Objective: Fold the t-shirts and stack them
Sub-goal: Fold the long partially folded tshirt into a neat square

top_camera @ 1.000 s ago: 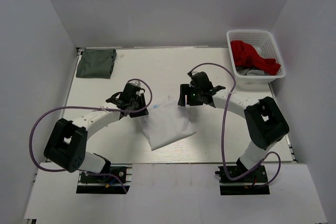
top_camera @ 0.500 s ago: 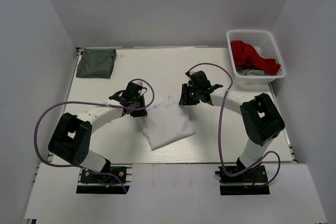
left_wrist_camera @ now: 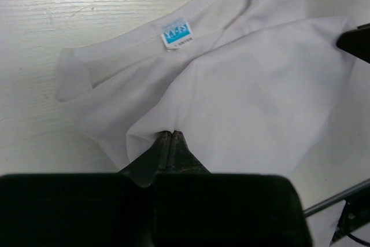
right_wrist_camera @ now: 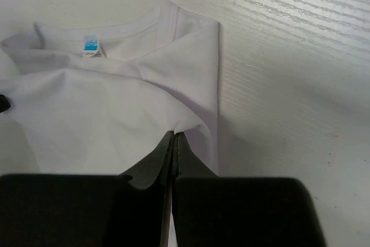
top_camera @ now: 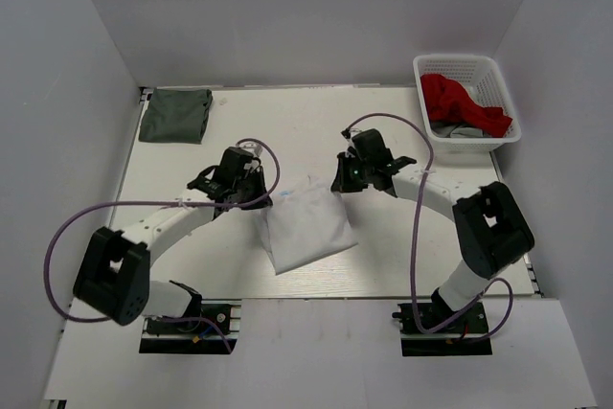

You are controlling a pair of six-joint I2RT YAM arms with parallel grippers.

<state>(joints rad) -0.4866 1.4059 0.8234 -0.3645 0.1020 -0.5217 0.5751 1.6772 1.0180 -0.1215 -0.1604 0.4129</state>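
A white t-shirt (top_camera: pixel 305 224) lies partly folded at the table's middle, its collar end toward the back. The blue neck label (left_wrist_camera: pixel 176 33) shows in the left wrist view and again as the label (right_wrist_camera: pixel 91 44) in the right wrist view. My left gripper (top_camera: pixel 259 200) is shut on the shirt's far-left edge, with a pinch of white cloth (left_wrist_camera: pixel 243 91) at the fingertips of the gripper (left_wrist_camera: pixel 171 134). My right gripper (top_camera: pixel 338 183) is shut on the far-right folded edge, where cloth (right_wrist_camera: pixel 87 102) bunches at the tips of the gripper (right_wrist_camera: pixel 174 135). A dark grey-green t-shirt (top_camera: pixel 175 114) lies folded at the back left.
A white basket (top_camera: pixel 499 72) stands at the back right and holds a red cloth (top_camera: pixel 460 102) and something grey. White walls close in the table on three sides. Purple cables loop beside both arms.
Both grippers have closed from open onto the white shirt's far corners. The left arm has shifted slightly, and the shirt's far edge is now gathered between the two grippers.
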